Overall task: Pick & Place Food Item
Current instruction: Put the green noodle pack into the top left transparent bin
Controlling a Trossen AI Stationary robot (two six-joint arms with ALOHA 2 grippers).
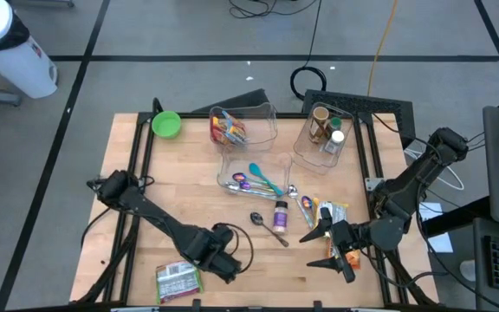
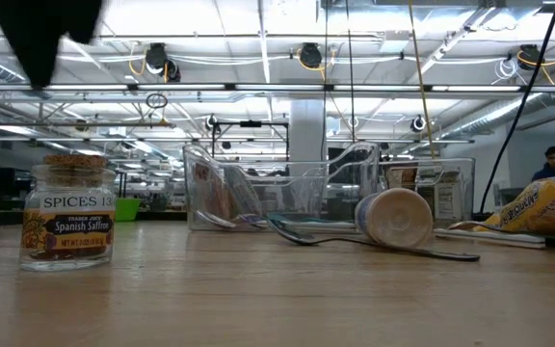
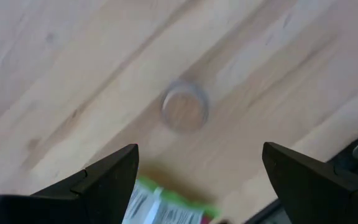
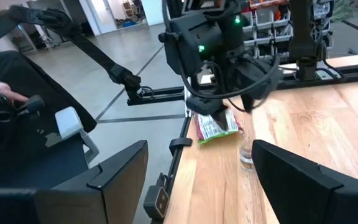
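Observation:
A small glass saffron jar with a cork lid (image 3: 184,114) stands upright on the wooden table (image 1: 145,217), also seen as the jar (image 2: 67,224) in the low view. My left gripper (image 3: 201,149) hangs open above it, pointing down, touching nothing. In the high view the left gripper (image 1: 228,263) hides the jar. Beside the jar a green and white food packet (image 1: 178,279) lies flat near the table's front edge. My right gripper (image 1: 317,248) stands open and level over the near right part of the table, with nothing between its fingers.
A spice bottle (image 1: 280,217) lies on its side beside a spoon (image 1: 267,227) mid-table. A yellow snack packet (image 1: 332,212) lies close to my right gripper. Three clear bins (image 1: 245,126) and a green bowl (image 1: 166,124) stand farther back.

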